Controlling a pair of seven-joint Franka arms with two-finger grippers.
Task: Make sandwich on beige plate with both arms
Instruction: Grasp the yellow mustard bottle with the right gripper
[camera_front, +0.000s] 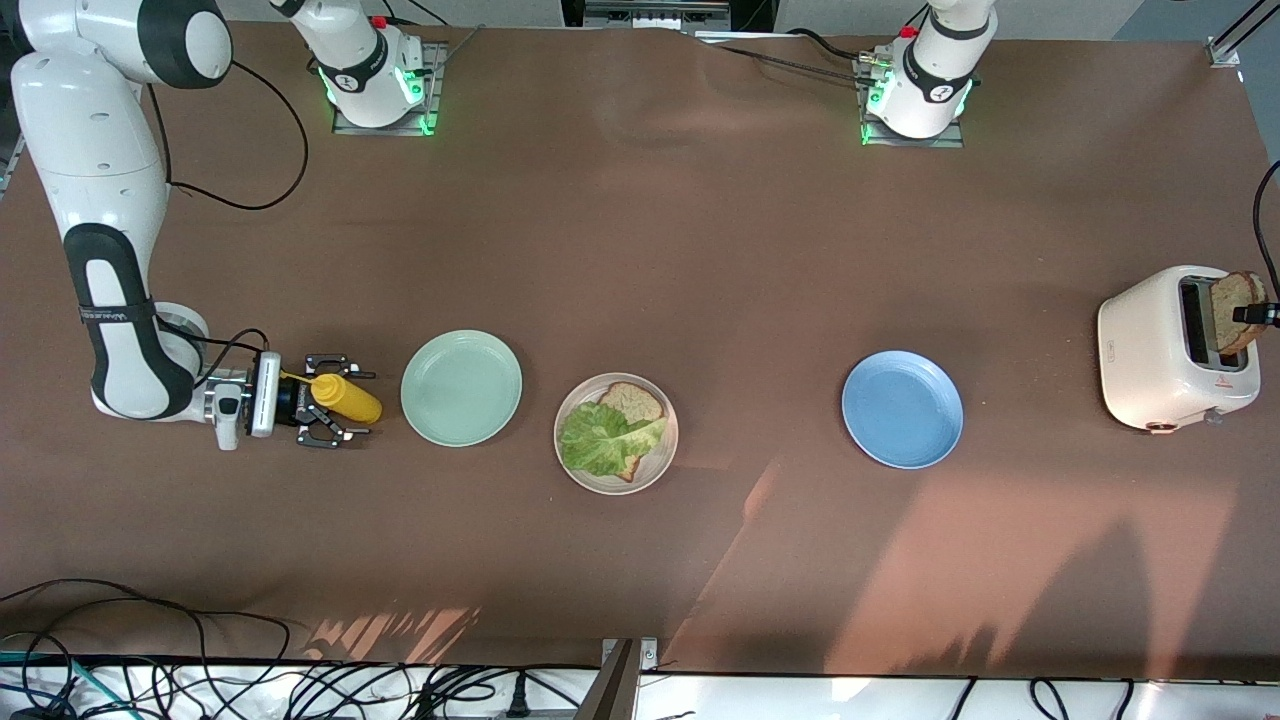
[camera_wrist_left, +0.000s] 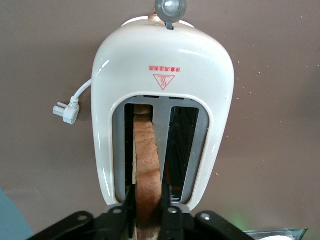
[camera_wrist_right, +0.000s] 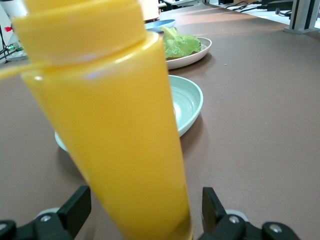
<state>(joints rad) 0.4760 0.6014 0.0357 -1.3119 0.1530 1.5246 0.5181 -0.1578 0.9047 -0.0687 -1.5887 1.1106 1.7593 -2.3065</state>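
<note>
The beige plate (camera_front: 662, 455) lies mid-table with one brown toast slice (camera_front: 634, 402) and a green lettuce leaf (camera_front: 600, 440) on it; it also shows in the right wrist view (camera_wrist_right: 192, 56). My left gripper (camera_front: 1255, 313) is over the white toaster (camera_front: 1150, 350) and shut on a second toast slice (camera_front: 1232, 305), which sticks out of a slot. In the left wrist view the fingers (camera_wrist_left: 172, 207) press the slice (camera_wrist_left: 147, 160) from both sides. My right gripper (camera_front: 350, 402) is open around the yellow squeeze bottle (camera_front: 345, 398), with gaps on both sides (camera_wrist_right: 145, 205).
A mint-green plate (camera_front: 461, 387) lies between the bottle and the beige plate. A blue plate (camera_front: 902, 408) lies between the beige plate and the toaster. The toaster's cord and plug (camera_wrist_left: 65, 111) lie on the table beside it.
</note>
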